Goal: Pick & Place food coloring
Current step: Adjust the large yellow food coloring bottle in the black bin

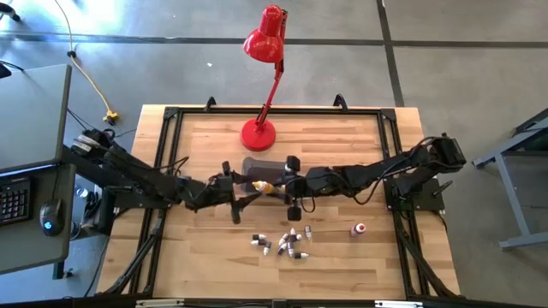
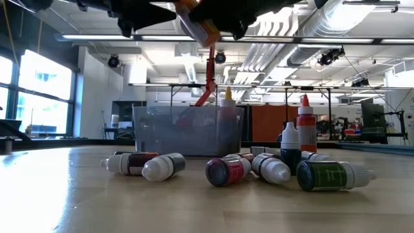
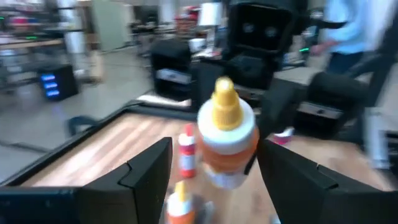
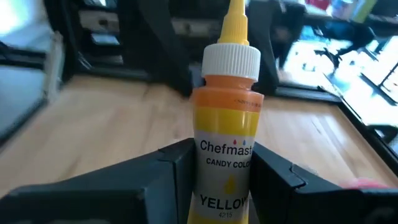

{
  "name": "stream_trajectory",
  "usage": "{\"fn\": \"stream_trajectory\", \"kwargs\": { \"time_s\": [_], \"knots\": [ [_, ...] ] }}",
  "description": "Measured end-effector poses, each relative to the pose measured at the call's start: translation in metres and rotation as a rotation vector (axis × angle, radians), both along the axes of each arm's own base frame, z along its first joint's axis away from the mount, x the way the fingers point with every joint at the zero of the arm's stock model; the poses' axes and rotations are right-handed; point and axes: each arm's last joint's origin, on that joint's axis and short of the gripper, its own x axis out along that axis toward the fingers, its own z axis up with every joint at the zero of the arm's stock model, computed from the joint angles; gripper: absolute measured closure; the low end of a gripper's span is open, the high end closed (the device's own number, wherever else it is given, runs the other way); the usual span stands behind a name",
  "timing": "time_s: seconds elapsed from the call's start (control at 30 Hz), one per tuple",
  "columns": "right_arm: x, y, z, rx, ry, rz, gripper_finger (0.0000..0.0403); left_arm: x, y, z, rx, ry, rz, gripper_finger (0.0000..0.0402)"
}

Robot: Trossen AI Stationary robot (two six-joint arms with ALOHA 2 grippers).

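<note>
The right gripper [image 4: 214, 168] clamps the lower body of a yellow bottle [image 4: 227, 134] between its fingers, cap pointing away from the wrist. In the high view this bottle [image 1: 263, 185] hangs over the grey tub [image 1: 257, 168], which sits near the middle of the table [image 1: 197, 257], just in front of the red lamp [image 1: 261, 128]. The left gripper [image 3: 214, 171] faces the right one across the tub with its fingers spread wide; the yellow bottle's nozzle [image 3: 225, 99] shows between them, but they do not touch it.

More bottles [image 1: 282, 244] lie scattered in a loose cluster toward the table's front edge, close to its middle. One red bottle [image 1: 359, 229] stands apart, toward the right edge. In the low view, most of the cluster lies on its side, among them a green bottle [image 2: 333, 176] and a maroon one [image 2: 228, 171]. A dark bottle [image 2: 290, 147] stands upright there.
</note>
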Motion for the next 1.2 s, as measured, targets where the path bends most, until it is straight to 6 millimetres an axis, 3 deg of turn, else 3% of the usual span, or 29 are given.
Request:
{"fn": "stream_trajectory", "kwargs": {
  "time_s": [0.27, 0.53, 0.97, 1.2],
  "knots": [
    [0.001, 0.002, 0.006, 0.004, -0.057, 0.045, 0.0283, 0.005, 0.011, 0.012, 0.014, -0.117, -0.129, 0.017],
    [0.002, 0.002, 0.009, -0.011, -0.096, 0.065, 0.0283, 0.004, 0.01, 0.017, 0.035, -0.16, -0.163, 0.0172],
    [0.002, 0.001, 0.011, -0.014, -0.11, 0.058, 0.0283, 0.004, 0.01, 0.017, 0.059, -0.155, -0.158, 0.0289],
    [0.002, 0.0, 0.011, -0.062, -0.11, 0.027, 0.0271, 0.005, 0.01, 0.017, 0.064, -0.154, -0.158, 0.0285]
  ]
}}
